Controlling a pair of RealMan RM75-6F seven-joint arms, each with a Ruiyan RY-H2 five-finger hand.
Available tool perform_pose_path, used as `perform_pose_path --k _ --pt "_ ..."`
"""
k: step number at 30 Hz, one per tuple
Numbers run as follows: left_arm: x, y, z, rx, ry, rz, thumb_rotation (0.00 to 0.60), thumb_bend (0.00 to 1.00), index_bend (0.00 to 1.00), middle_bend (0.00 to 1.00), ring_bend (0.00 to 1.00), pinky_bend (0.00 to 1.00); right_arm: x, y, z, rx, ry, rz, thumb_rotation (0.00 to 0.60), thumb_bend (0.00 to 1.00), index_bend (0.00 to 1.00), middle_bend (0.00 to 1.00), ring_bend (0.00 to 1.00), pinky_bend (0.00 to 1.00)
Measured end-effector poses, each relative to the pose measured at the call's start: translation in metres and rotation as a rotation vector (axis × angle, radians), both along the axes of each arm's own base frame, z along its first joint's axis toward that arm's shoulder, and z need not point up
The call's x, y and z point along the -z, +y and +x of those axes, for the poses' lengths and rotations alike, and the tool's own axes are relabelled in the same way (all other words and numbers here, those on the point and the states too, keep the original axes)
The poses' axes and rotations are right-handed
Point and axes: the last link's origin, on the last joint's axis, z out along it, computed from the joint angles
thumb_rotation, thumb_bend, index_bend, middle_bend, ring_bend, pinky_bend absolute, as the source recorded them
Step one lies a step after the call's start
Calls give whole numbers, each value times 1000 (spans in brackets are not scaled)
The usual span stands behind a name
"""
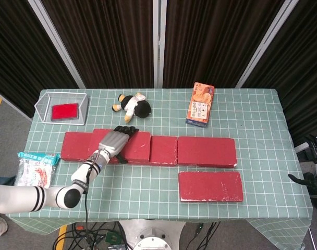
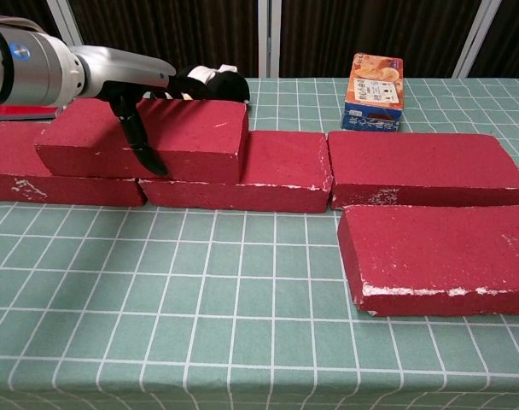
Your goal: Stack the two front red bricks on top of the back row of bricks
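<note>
Head view: left hand [image 1: 113, 141] lies flat on stacked brick [image 1: 124, 145], fingers [image 1: 128, 129] over far edge, thumb down front face; brick being released. Stacked brick sits on back row [image 1: 206, 151], at row's left end, bridging two lower bricks. Front brick [image 1: 210, 186] flat on worktop [image 1: 148, 187], just in front of row's right end. Right hand [image 1: 311, 172] at worktop's right edge, beyond row; fingers open.

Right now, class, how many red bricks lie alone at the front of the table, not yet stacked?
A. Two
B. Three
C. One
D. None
C: only one front brick lies alone; the other brick already sits on the back row.
</note>
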Motion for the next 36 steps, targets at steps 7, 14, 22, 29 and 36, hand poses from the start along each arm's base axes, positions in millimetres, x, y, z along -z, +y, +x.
perform_pose_path --k 7,14,22,29,36 --pt "-5 -2 5 23 -35 9 600 39 6 0 0 0 -3 1 2 -6 2 -6 600 0 0 0 0 0" --pt "-15 -6 9 32 -47 25 600 33 4 0 0 0 -5 2 7 -25 12 -7 600 0 0 0 0 0" --pt "-52 -30 -2 42 -14 82 600 27 5 0 0 0 -3 3 16 -67 57 41 600 0 0 0 0 0" --pt "-97 -58 -44 75 23 311 600 27 17 0 0 0 6 10 27 -107 150 115 600 0 0 0 0 0" --pt "-128 -105 -115 -11 18 451 600 20 17 0 0 0 26 22 49 -152 229 260 600 0 0 0 0 0"
